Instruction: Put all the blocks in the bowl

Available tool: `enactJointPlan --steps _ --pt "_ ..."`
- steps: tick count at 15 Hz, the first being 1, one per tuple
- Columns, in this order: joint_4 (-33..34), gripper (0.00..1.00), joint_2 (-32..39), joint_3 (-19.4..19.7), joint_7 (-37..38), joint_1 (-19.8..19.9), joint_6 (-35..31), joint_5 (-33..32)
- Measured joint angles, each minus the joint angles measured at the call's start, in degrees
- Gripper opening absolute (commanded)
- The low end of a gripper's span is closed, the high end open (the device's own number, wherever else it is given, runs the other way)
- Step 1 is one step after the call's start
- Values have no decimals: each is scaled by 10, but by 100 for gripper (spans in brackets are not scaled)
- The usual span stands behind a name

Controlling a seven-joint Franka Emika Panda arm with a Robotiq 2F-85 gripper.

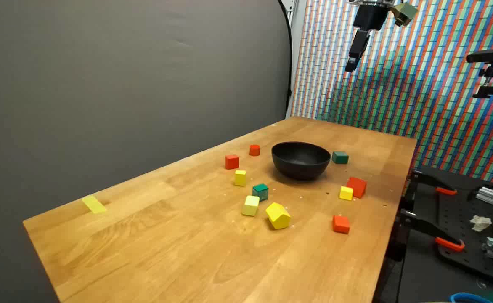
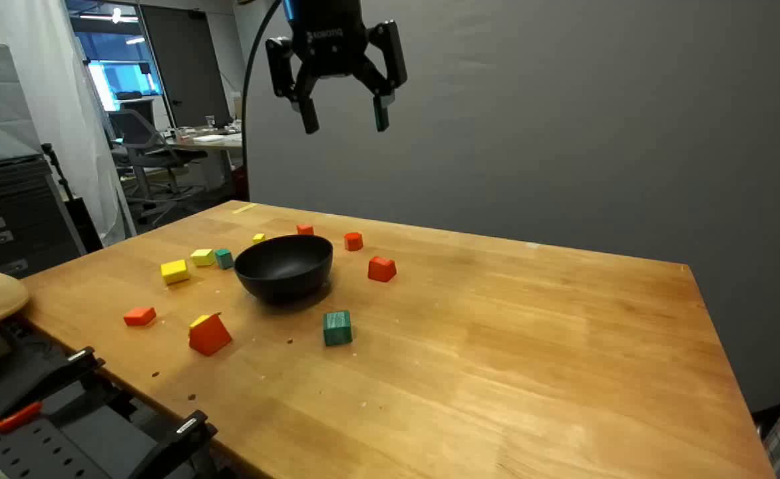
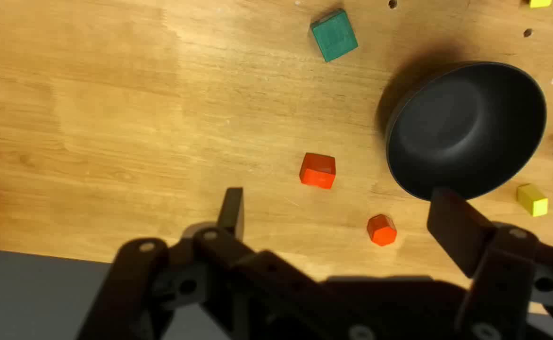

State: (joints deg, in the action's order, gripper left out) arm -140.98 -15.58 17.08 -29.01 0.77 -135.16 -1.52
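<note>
The black bowl (image 1: 300,162) stands upright on the wooden table, and its inside looks bare in the wrist view. Around it lie several loose blocks. A red block (image 3: 318,171) and a red hexagonal block (image 3: 381,230) show below, between my fingers in the wrist view. Beside the bowl is a green block (image 2: 337,328). A red block (image 1: 357,187) sits close to a small yellow block (image 1: 346,193). Farther off are a large yellow block (image 1: 278,216), a pale yellow block (image 1: 250,205) and a teal block (image 1: 260,192). High above the table, my gripper (image 2: 346,126) is open and holds nothing.
A flat yellow strip (image 1: 94,204) is stuck near the table's far corner. Black clamps with orange ends (image 1: 448,243) stand along one table edge. A grey backdrop (image 2: 563,133) rises behind the table. A camera on a mount (image 1: 490,55) stands off to the side.
</note>
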Motion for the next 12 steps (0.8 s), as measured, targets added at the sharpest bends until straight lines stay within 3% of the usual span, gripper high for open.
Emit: enactJointPlan --steps 9,12 --pt "8 100 0 -2 0 1 -2 0" --pt "17 100 17 -20 16 1 -80 0"
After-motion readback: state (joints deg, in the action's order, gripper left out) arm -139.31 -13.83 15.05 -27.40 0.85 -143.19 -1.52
